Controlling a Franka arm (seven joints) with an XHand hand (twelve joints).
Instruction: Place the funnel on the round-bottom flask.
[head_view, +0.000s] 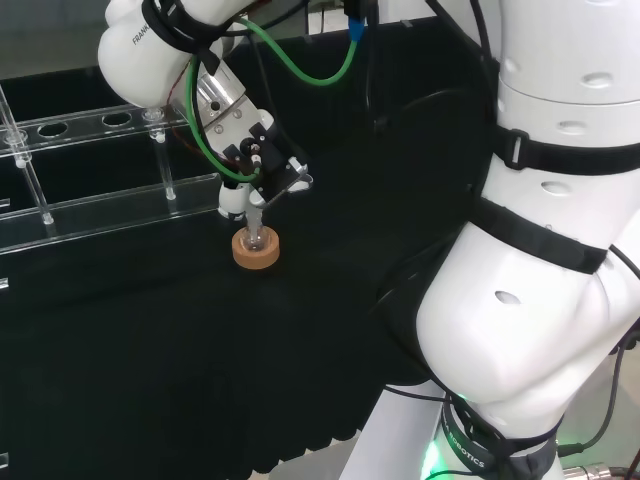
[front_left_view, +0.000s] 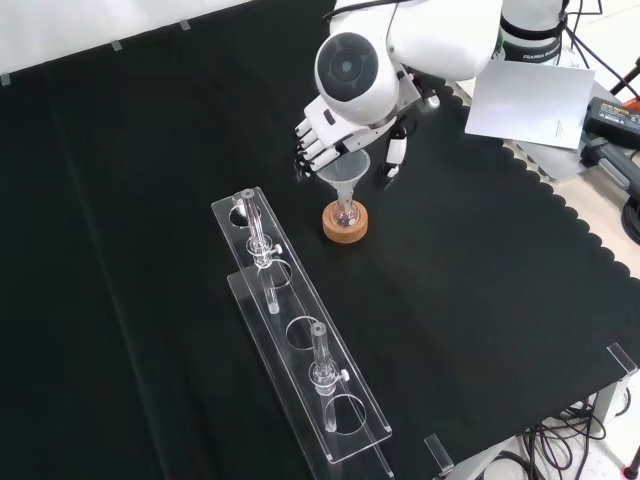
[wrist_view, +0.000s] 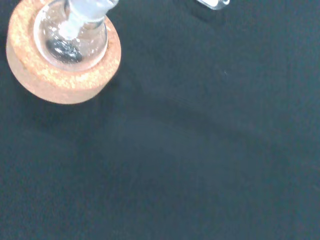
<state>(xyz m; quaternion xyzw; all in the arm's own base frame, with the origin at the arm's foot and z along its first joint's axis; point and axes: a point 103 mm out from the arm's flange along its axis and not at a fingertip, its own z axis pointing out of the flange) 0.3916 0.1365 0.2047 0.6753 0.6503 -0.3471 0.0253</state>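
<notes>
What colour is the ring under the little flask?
Speckled light brown cork ring, clearest in the wrist view.

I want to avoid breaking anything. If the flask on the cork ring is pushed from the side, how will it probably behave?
The flask looks like thin clear glass, so it is probably fragile and light. Its round bottom sits in the cork ring, so without the ring it would likely roll. With the funnel standing in its neck, it seems top-heavy and may tip.

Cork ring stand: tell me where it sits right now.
In the front view the round cork ring stand sits on the black cloth just right of the clear rack's far end, cradling the round-bottom glass flask below the hand.
</notes>
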